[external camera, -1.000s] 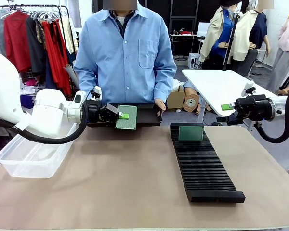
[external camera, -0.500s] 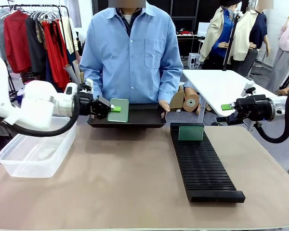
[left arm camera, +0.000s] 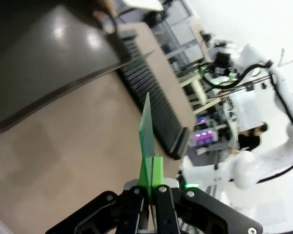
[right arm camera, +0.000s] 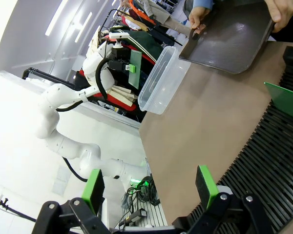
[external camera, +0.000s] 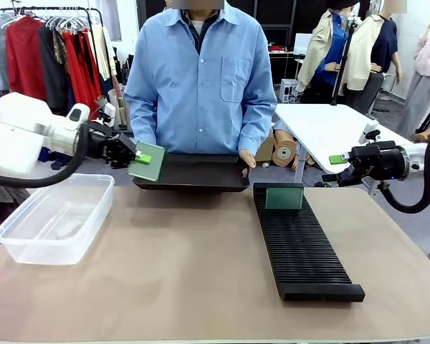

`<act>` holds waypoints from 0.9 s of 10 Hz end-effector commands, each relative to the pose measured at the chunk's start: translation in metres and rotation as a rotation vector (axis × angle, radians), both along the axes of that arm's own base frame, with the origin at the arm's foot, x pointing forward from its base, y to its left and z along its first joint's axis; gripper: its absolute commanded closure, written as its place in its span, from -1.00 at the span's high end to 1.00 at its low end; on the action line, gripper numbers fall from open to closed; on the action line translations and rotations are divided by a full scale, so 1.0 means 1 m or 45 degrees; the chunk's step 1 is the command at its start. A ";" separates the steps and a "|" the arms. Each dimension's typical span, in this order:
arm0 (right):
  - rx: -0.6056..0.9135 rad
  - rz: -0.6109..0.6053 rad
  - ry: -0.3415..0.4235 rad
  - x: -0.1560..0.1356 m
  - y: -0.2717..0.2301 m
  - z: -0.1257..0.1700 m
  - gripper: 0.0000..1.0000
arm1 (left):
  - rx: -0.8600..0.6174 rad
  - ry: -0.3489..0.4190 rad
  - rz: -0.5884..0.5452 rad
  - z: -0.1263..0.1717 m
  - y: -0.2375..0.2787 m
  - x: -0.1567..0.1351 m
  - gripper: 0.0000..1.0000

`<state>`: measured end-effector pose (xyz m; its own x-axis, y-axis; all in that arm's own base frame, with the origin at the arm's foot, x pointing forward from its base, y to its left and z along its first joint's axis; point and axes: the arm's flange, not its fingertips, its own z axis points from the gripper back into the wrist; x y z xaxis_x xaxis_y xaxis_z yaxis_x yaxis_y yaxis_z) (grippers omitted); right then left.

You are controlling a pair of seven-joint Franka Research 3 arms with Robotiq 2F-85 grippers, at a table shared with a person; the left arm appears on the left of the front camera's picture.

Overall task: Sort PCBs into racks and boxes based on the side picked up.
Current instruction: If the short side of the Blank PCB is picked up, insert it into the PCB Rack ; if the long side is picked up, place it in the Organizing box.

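A green PCB (external camera: 149, 163) hangs in the air at the left end of the black tray, just right of and above the clear box (external camera: 54, 218); my left gripper (external camera: 139, 158) is shut on its edge. Seen from the left wrist, that PCB (left arm camera: 147, 136) stands edge-on between the fingers of the left gripper (left arm camera: 151, 181). Another PCB (external camera: 284, 197) stands upright in the far slots of the long black rack (external camera: 304, 251). My right gripper (external camera: 332, 169) hovers open off the rack's far right corner. The right wrist view shows the right gripper (right arm camera: 149, 187) open above the rack (right arm camera: 263, 165) and its PCB (right arm camera: 285, 100).
A person in a blue shirt holds a flat black tray (external camera: 197, 174) by both ends at the far edge of the table. The clear box looks empty and sits at the table's left edge. A white side table (external camera: 330, 129) stands behind the right arm.
My left arm has carried the PCB leftward, from above the middle of the tray to its left end near the box. The right arm has stayed still.
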<state>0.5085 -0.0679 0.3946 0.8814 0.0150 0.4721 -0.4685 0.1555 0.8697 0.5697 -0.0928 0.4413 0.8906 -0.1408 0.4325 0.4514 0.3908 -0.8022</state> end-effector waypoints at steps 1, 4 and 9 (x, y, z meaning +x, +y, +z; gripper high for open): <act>-0.006 -0.003 -0.016 0.000 0.000 0.001 1.00 | 0.175 -0.012 0.065 0.022 0.028 -0.006 -1.00; -0.006 -0.003 -0.016 0.000 0.000 0.001 1.00 | 0.503 -0.007 0.195 0.041 0.068 -0.020 -1.00; -0.006 -0.003 -0.016 0.000 0.000 0.001 1.00 | 0.999 -0.022 0.279 0.022 0.093 -0.030 -1.00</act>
<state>0.5085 -0.0680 0.3946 0.8814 0.0149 0.4720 -0.4684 0.1556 0.8697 0.5468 0.0050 0.4658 0.9026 -0.2527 0.3486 0.3595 0.8878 -0.2872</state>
